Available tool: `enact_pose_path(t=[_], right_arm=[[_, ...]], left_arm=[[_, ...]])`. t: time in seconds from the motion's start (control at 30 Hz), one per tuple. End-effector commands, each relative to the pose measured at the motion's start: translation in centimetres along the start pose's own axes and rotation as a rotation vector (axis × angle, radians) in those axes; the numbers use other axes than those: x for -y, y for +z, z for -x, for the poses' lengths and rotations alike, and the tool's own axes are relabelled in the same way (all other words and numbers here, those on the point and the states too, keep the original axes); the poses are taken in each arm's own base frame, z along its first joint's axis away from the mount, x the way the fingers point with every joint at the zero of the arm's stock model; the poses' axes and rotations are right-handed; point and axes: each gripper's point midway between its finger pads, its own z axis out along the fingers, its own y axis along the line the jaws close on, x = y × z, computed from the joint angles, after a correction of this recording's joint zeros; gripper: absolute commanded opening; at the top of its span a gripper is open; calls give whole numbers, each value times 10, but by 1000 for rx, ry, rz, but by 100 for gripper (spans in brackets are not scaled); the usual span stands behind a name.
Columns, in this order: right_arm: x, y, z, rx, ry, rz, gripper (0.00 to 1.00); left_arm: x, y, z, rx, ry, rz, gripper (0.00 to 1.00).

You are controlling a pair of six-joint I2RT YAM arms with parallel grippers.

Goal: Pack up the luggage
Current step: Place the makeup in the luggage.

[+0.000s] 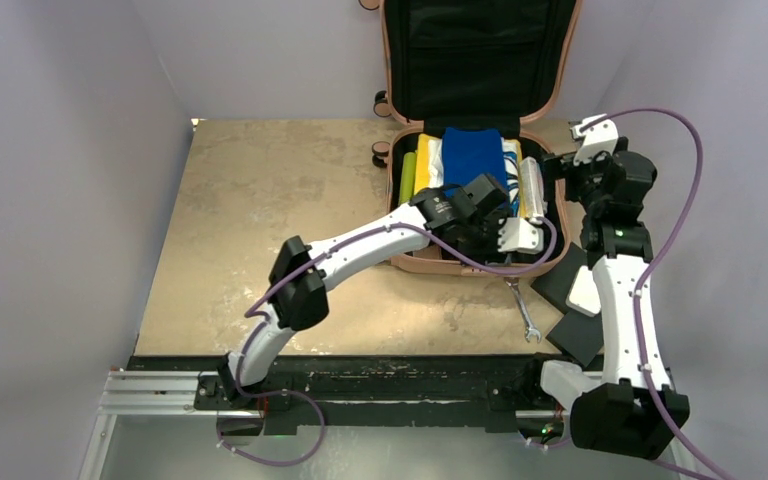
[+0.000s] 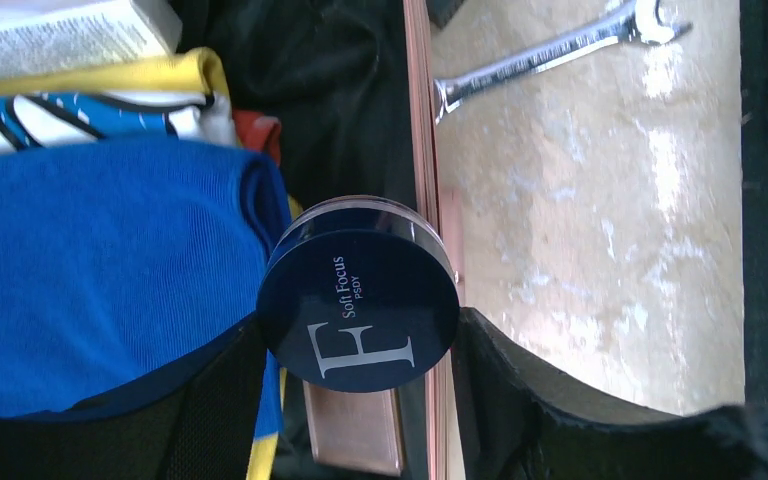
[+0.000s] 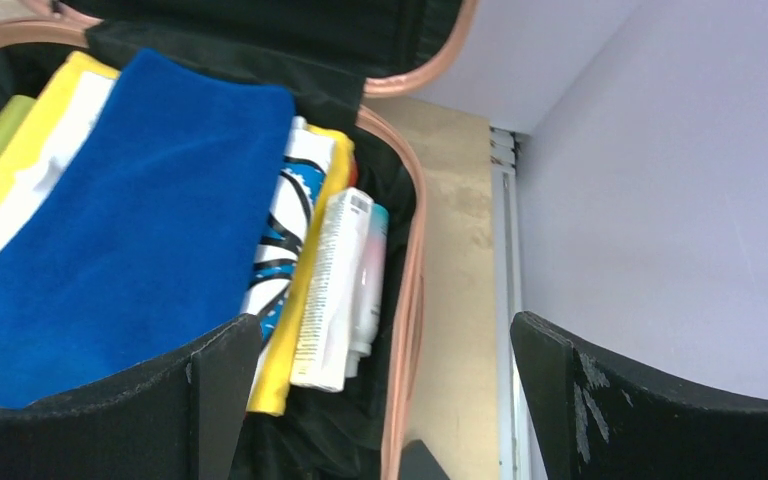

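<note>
The luggage (image 1: 430, 265), a salmon-pink suitcase, lies open at the table's far right with its lid upright. Inside are a folded blue towel (image 1: 473, 155), yellow and green cloth, and a white tube (image 3: 335, 290) along the right wall. My left gripper (image 2: 360, 320) is shut on a round dark navy jar (image 2: 360, 290) marked "Soft Focus". It holds the jar just inside the suitcase's near rim (image 2: 420, 120), beside the towel (image 2: 100, 270). My right gripper (image 3: 382, 322) stands open over the suitcase's right rim (image 3: 415, 250), with nothing between its fingers.
A metal wrench (image 1: 522, 310) lies on the tan tabletop just in front of the suitcase. Flat black pads (image 1: 572, 300) sit on the table by the right arm. Lilac walls close in the left, right and far sides.
</note>
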Motion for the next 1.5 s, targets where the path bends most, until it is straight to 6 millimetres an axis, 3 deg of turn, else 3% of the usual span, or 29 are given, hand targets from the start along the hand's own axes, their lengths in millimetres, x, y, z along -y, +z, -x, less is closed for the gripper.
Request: enact_pose_path(t=[0.0,0.4,0.63,0.8,0.87,1.0,1.3,1.47], right_arm=[[13,-7,6,45,21,-34,99],[21,-12,3,60,43,-50,99],[20,-13,3,67,45,-40,99],[19,-14,2,71,43,-32,99],[18,-13,2,70,43,-29,99],[17,-13,1,69,44,-21,99],[16,-13,2,72,46,-16,99],[15,-13,2,71,48,-13,99]], left_arm=[[-17,7,41,123,-7,57,0],[-30,58,57,189,-31,111,0],[-19,89,45,166,-6,84,0],[-19,100,40,157,-19,91,0],[-20,101,40,156,-21,99,11],[-24,95,44,162,-23,118,48],[-25,81,51,177,-32,123,85],[-25,73,56,188,-39,120,95]])
